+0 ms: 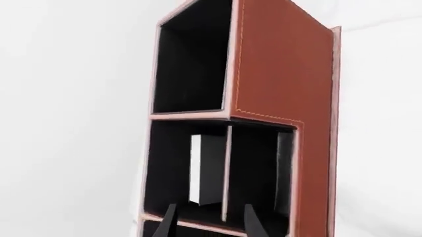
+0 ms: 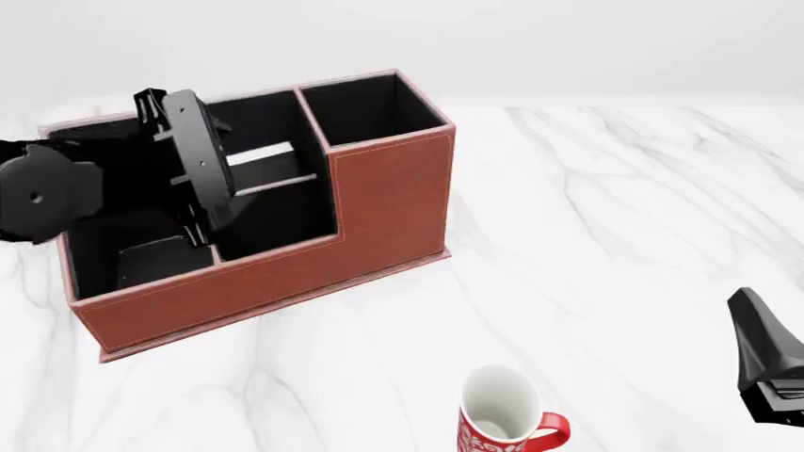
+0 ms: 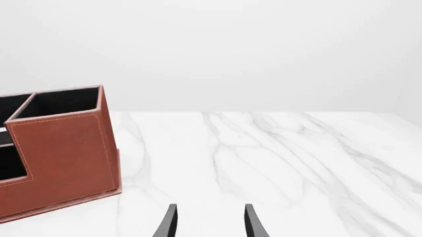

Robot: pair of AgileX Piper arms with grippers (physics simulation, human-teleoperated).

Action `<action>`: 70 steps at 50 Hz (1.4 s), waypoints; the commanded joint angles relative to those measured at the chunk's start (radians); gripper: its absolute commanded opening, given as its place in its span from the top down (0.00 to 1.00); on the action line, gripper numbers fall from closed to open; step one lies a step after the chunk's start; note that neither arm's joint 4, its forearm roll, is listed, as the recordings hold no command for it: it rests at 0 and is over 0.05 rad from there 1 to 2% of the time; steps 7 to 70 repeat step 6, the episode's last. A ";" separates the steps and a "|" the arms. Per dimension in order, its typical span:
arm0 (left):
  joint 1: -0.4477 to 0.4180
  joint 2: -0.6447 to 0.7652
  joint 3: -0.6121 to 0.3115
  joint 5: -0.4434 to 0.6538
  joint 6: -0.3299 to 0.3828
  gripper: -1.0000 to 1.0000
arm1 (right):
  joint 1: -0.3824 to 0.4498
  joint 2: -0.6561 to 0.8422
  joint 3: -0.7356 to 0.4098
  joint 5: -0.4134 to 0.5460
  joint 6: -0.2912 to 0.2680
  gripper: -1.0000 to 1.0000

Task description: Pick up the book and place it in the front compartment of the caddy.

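The reddish-brown caddy (image 2: 390, 198) with a black interior stands at the left of the table. It also shows in the left wrist view (image 1: 283, 74) and the right wrist view (image 3: 66, 153). The black book (image 1: 205, 170) with a white page edge stands upright in a middle compartment, against the divider on the side away from the stepped front wall. It shows in the front view (image 2: 270, 171) too. My left gripper (image 1: 210, 206) is open over the caddy, its fingers apart from the book. My right gripper (image 3: 210, 207) is open and empty at the front right (image 2: 769, 363).
A red-and-white mug (image 2: 503, 419) stands at the table's front edge, between the caddy and my right gripper. The white marble tabletop (image 2: 603, 235) stretches to the right of the caddy.
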 commanded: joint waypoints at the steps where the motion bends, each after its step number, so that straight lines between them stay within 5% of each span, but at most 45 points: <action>1: -0.051 -0.248 0.152 0.046 -0.029 0.00 | -0.004 -0.002 0.001 0.000 -0.001 0.00; 6: -0.080 -0.346 0.210 0.069 -0.032 0.00 | -0.004 -0.002 0.001 0.000 -0.001 0.00; 70: -0.080 -0.346 0.210 0.069 -0.032 0.00 | -0.004 -0.002 0.001 0.000 -0.001 0.00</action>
